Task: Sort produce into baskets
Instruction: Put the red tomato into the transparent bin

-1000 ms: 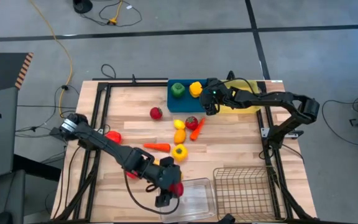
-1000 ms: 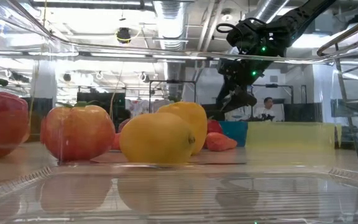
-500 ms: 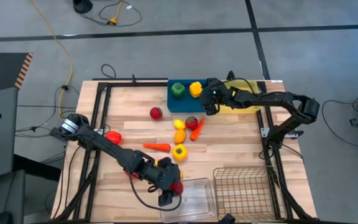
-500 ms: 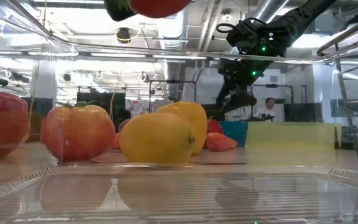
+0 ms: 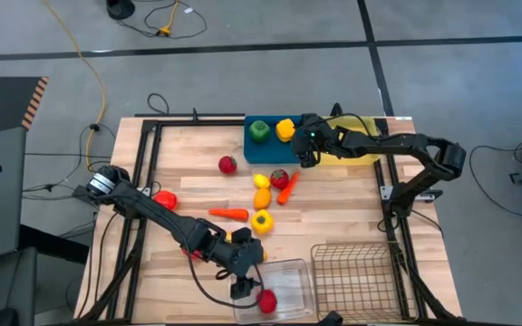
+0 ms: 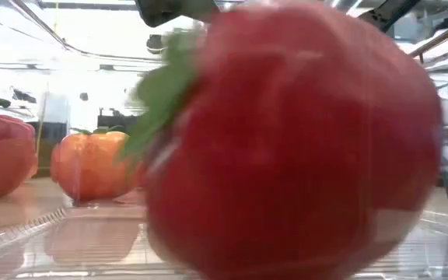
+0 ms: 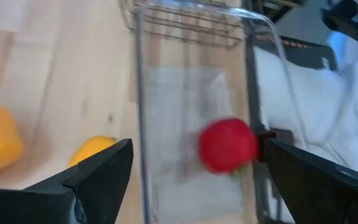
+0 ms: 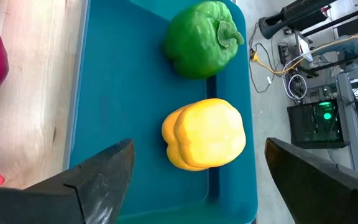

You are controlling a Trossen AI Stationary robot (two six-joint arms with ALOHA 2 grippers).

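- You had four containers: one blue tray (image 5: 265, 152), one yellow tray (image 5: 359, 154), one clear bin (image 5: 293, 282) and one wire basket (image 5: 356, 272).
- You had two yellow peppers: one in the tray (image 5: 285, 129), one on the table (image 5: 262, 221).
- There was one green pepper (image 5: 259, 130) and two red peppers (image 5: 164, 199).
- You had two carrots (image 5: 229, 215) (image 5: 288, 187).
- One small yellow fruit and one orange fruit lay together.
- You could count three small red fruits: two on the table (image 5: 227, 164) (image 5: 280, 178), one in the bin (image 5: 266, 302).
- One orange piece (image 5: 243, 237) showed partly beside the left arm (image 5: 152, 210); its kind could not be told.
- Two arms were at the table, the second being the right arm (image 5: 397, 142).
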